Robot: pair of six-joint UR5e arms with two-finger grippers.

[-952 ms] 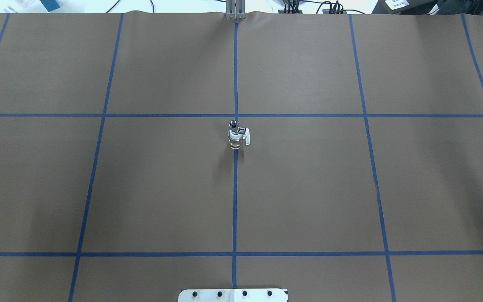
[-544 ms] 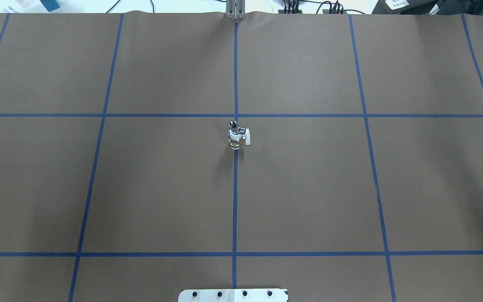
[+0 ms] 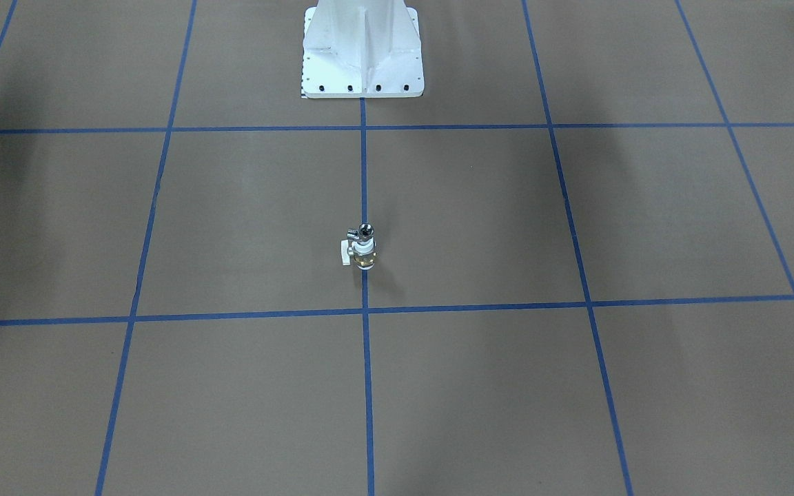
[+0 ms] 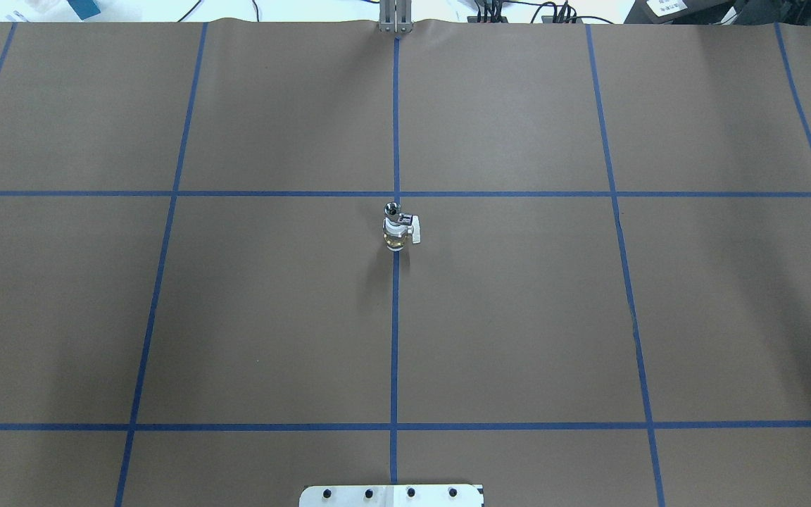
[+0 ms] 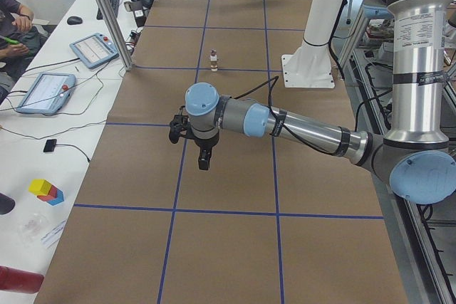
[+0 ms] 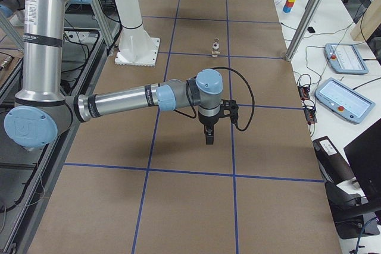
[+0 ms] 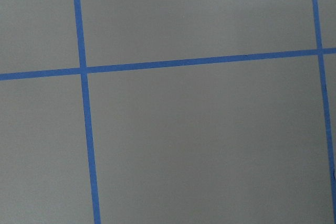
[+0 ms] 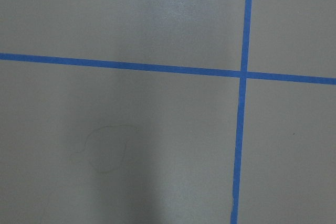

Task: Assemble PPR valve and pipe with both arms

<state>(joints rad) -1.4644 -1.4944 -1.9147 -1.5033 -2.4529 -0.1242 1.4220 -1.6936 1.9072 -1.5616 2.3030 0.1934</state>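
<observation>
The PPR valve (image 4: 396, 234), white and brass with a small white side handle, stands upright on the centre blue line. The silver pipe (image 4: 392, 209) sits on top of it, joined to it. Both also show in the front view, the valve (image 3: 364, 256) with the pipe (image 3: 366, 231) above. My left gripper (image 5: 203, 156) hangs over bare paper far from them. My right gripper (image 6: 208, 136) does the same at the other end. I cannot tell whether either is open or shut. Both wrist views show only paper and tape.
The white pedestal base (image 3: 362, 62) stands on the robot's side of the table. Blue tape lines grid the brown paper. A metal post (image 4: 393, 17) stands at the far edge. Tablets (image 5: 92, 49) and cables lie on the operators' bench.
</observation>
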